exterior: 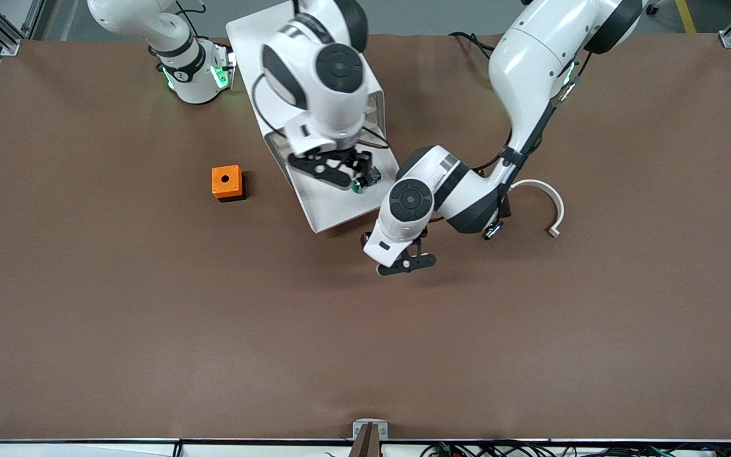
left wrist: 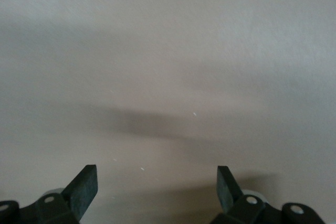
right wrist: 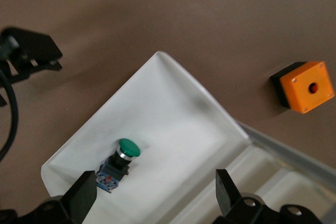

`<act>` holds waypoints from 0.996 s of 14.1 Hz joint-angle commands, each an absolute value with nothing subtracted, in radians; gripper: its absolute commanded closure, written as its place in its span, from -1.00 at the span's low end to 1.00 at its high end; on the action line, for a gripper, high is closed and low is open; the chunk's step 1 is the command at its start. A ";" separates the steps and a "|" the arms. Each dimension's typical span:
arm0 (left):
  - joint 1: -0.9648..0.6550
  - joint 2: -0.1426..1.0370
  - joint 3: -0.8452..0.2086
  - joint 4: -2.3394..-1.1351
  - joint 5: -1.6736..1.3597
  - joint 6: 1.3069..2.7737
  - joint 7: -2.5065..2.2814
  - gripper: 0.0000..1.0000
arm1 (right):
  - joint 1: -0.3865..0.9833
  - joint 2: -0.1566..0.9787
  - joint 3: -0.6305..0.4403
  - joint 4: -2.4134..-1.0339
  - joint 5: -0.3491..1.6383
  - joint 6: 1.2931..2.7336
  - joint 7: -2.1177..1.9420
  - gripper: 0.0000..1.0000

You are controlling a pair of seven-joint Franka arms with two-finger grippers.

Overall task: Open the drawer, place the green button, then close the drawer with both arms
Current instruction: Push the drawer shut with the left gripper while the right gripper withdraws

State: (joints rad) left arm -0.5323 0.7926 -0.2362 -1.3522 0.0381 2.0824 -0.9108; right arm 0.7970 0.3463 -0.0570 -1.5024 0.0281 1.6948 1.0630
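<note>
The drawer [exterior: 326,208] stands pulled out of the white cabinet [exterior: 257,39] toward the front camera. The button [exterior: 365,179], green cap on a black body with a blue base, lies on its side on the drawer floor [right wrist: 173,124]. My right gripper [exterior: 340,172] hangs open high above the drawer, and the button [right wrist: 122,158] lies free well below the fingertips. My left gripper [exterior: 407,260] is open over the table by the drawer's front corner. Nothing sits between its fingers [left wrist: 86,187], and a plain pale surface fills the left wrist view.
An orange cube with a hole [exterior: 226,182] sits on the brown table toward the right arm's end. A white curved piece [exterior: 551,192] lies toward the left arm's end, beside the left forearm.
</note>
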 commanded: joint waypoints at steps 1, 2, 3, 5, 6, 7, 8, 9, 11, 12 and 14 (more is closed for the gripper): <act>-0.557 0.787 -0.235 -1.388 -0.009 2.140 -0.928 -1.00 | 0.643 0.243 -0.040 -1.513 0.035 1.602 0.817 -1.00; -0.571 0.787 -0.235 -1.394 -0.024 2.151 -0.939 -1.00 | 0.585 0.223 -0.040 -1.513 0.035 1.582 0.728 -1.00; -0.580 0.787 -0.235 -1.399 -0.026 2.152 -0.952 -1.00 | 0.515 0.206 -0.040 -1.513 0.035 1.569 0.636 -1.00; -0.606 0.779 -0.236 -1.426 -0.026 2.152 -0.991 -1.00 | 0.404 0.189 -0.041 -1.511 0.029 1.552 0.476 -1.00; -0.614 0.775 -0.238 -1.443 -0.028 2.152 -0.992 -1.00 | 0.355 0.184 -0.041 -1.511 0.028 1.548 0.404 -1.00; -0.626 0.773 -0.238 -1.459 -0.028 2.151 -0.996 -1.00 | 0.304 0.183 -0.043 -1.509 0.028 1.546 0.326 -1.00; -0.633 0.773 -0.239 -1.465 -0.028 2.152 -1.005 -1.00 | 0.260 0.178 -0.043 -1.509 0.026 1.545 0.239 -1.00; -0.643 0.776 -0.238 -1.466 -0.026 2.152 -1.018 -1.00 | 0.215 0.170 -0.043 -1.505 0.026 1.534 0.165 -1.00; -0.646 0.773 -0.245 -1.466 -0.029 2.151 -1.037 -1.00 | 0.125 0.167 -0.043 -1.479 0.026 1.513 0.030 -1.00; -0.647 0.772 -0.264 -1.466 -0.034 2.151 -1.051 -1.00 | 0.073 0.167 -0.043 -1.459 0.029 1.496 -0.038 -1.00; -0.647 0.770 -0.291 -1.466 -0.037 2.151 -1.101 -1.00 | -0.015 0.170 -0.041 -1.418 0.031 1.465 -0.139 -1.00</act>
